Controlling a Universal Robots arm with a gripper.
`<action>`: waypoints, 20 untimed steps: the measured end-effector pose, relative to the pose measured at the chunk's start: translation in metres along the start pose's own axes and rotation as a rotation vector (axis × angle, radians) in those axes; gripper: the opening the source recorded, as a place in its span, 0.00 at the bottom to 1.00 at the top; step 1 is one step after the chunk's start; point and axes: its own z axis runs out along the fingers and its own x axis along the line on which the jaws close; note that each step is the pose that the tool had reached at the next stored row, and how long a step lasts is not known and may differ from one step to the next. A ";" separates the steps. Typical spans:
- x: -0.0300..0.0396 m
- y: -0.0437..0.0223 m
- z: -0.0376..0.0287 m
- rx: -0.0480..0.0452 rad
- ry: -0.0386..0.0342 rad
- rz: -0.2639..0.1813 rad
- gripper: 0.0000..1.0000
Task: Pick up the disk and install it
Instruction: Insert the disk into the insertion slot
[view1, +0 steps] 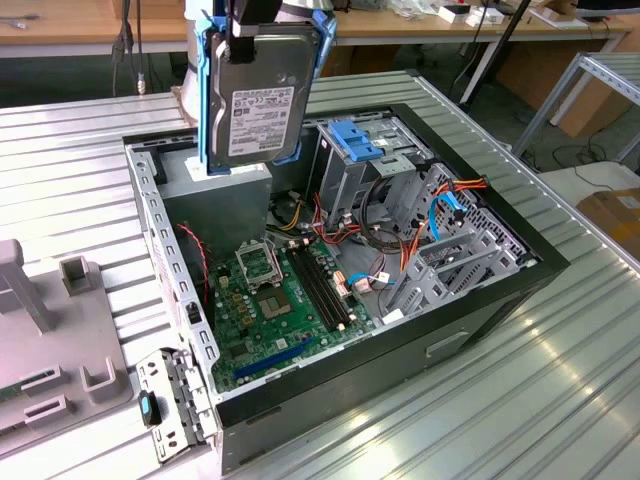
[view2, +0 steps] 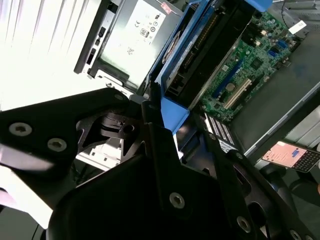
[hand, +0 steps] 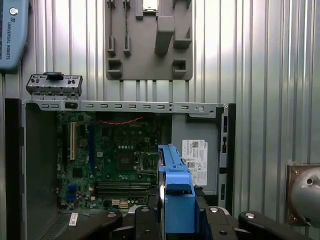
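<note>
- Disk (view1: 258, 100): off the surface (view1: 520, 400) and hanging in the air above the open computer case (view1: 480, 300), over the corner of the case that holds the grey power-supply box (view1: 225, 190).
- Disk attitude: upright on its short edge, with the white label facing the exterior camera and the blue carrier framing both long sides.
- Its lower edge sits just above the case's top rim and does not appear to touch anything inside.
- Progress, judged: the pick-up part looks complete, since the disk's whole weight is carried by the arm.
- Install not done. The metal drive cage (view1: 350, 165) inside the case, with its blue latch (view1: 352, 140) on top, holds no part of the disk; disk and cage are apart.
- Motherboard (view1: 280, 290) lies exposed on the floor of the case, below and clear of the disk.
- End effector (view1: 248, 35): clamped on the disk at its upper end.
- In the first wrist view, the black fingers (hand: 220, 220) sit on both sides of the blue carrier with no visible gap, pressing against the carrier.
- Nothing else touches the end effector.
- Grey fixture plate (view1: 50, 340) rests on the surface outside the case, well apart from the disk.
</note>
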 end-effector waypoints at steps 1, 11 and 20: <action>0.0040 -0.0002 -0.0001 0.0000 0.0000 0.000 0.37; 0.0423 -0.0019 -0.0010 0.0001 -0.0001 0.000 0.37; 0.0648 -0.0021 -0.0019 0.0000 0.0000 0.000 0.37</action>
